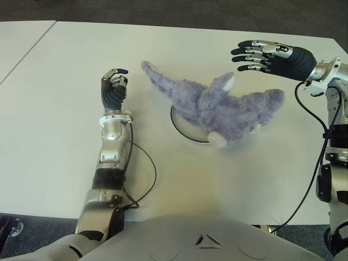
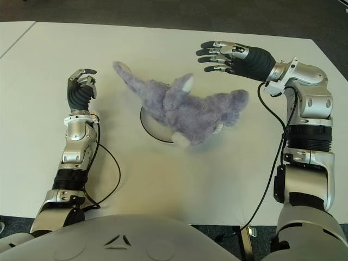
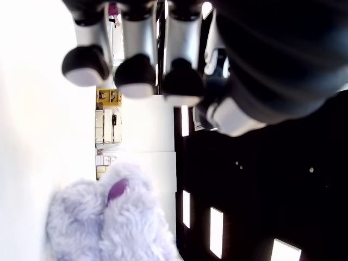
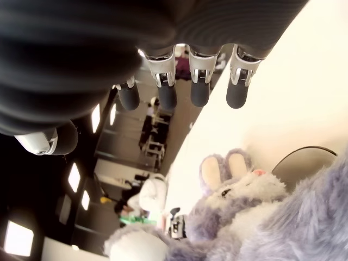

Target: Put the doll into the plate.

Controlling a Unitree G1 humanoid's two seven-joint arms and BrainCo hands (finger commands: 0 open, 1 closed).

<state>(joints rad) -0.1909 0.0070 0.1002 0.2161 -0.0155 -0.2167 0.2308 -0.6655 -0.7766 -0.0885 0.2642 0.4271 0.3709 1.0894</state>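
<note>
The right hand (image 1: 260, 56) hangs above the surface (image 1: 65, 125) with fingers straight and spread — holding nothing, just beyond the doll (image 1: 215, 103) and clear of it. The left hand (image 1: 114, 84) stands upright to the doll's left, fingers curled in, empty too. The doll sprawls across the plate (image 1: 182, 128), covering most of it; its long axis runs from far-left to near-right, one thin limb stretched toward the left hand, the bulk toward the right.

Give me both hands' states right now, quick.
Left hand: fingers curled, holding nothing, left of the doll.
Right hand: open, fingers spread, empty, above the doll's far side.
</note>
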